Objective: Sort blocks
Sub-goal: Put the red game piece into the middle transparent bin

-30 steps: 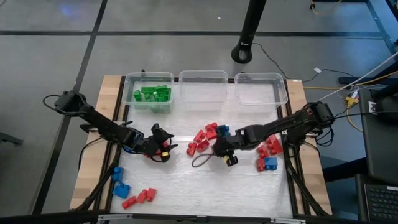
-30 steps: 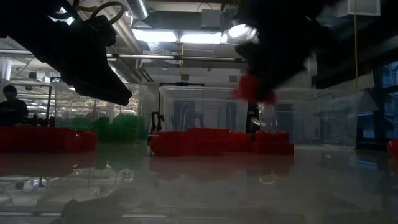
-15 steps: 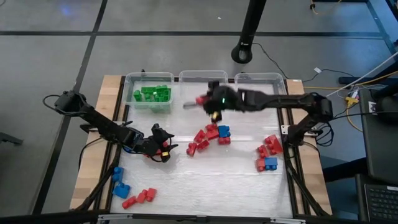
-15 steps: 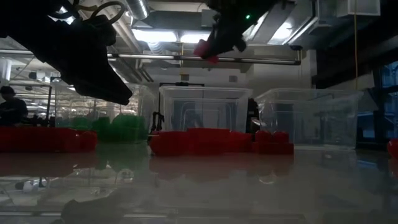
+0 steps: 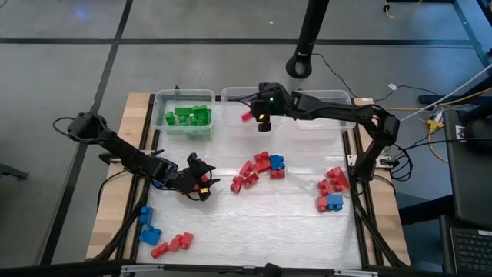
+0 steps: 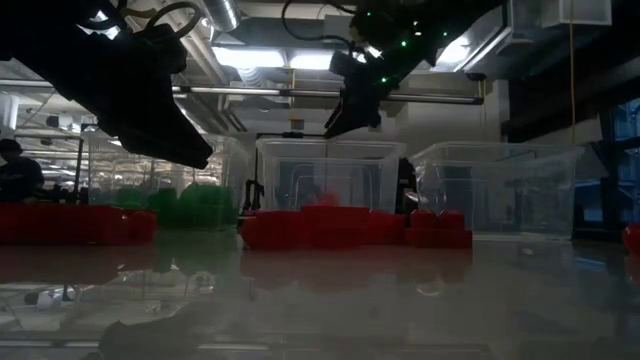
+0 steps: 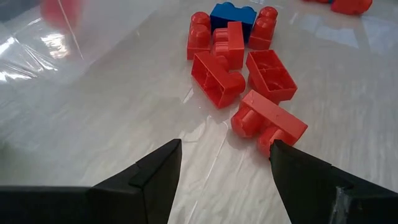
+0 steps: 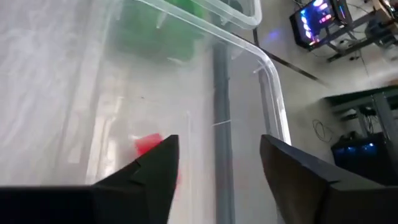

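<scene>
Red brick dropping into the middle bin

The right hand [image 5: 257, 117], fingers apart and empty, hangs over the middle clear plastic rectangular bin [image 5: 275, 95] because reds go there; its wrist view shows the small red studded plastic brick [image 8: 148, 145] inside the bin. The left hand [image 5: 201, 183], open, waits over the pale surface [image 5: 254, 223] near the loose red and blue bricks [image 7: 239, 59].

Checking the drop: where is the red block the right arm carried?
In the high view the red block is just off the right claw, over the middle clear bin, right of the bin with green blocks.
</scene>
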`<state>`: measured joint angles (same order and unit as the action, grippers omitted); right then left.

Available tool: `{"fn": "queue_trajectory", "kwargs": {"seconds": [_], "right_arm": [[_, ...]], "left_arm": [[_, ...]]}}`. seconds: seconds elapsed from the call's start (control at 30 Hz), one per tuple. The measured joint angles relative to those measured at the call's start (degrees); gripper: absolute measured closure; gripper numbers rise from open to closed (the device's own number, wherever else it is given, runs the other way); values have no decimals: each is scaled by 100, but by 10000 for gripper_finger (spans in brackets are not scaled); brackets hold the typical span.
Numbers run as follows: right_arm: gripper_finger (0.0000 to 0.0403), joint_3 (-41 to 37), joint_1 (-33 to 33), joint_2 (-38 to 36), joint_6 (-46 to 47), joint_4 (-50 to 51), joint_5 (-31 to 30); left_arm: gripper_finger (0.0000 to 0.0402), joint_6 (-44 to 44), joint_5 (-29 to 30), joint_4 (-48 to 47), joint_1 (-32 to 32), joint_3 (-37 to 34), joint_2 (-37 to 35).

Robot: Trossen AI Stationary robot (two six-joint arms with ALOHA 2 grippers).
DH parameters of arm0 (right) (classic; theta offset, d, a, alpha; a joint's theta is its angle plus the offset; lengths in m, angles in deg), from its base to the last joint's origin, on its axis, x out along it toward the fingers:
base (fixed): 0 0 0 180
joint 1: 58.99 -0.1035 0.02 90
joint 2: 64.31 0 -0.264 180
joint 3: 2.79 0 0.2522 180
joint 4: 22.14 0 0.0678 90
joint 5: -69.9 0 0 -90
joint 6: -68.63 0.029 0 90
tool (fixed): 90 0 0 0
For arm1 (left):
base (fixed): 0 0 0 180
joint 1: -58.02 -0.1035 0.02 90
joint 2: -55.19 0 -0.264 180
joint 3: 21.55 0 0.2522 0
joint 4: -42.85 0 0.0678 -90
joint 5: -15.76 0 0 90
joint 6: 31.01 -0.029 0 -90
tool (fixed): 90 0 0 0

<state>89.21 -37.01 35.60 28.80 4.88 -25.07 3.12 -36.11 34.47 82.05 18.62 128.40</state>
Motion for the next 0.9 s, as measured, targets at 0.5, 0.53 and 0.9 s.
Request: {"fn": "queue_trajectory", "kwargs": {"seconds": [0.5,0.53,0.9], "right_arm": [[66,1655,-1043,-552,150,3308,-40],[66,1760,-1190,-592,196,3499,-42],[65,1490,-2656,-437,362,3374,-42]], "left_arm": [[171,-4,0,0,-1,0,0],[171,-4,0,0,-1,0,0],[171,-33,0,1,-1,-1,0]]}}
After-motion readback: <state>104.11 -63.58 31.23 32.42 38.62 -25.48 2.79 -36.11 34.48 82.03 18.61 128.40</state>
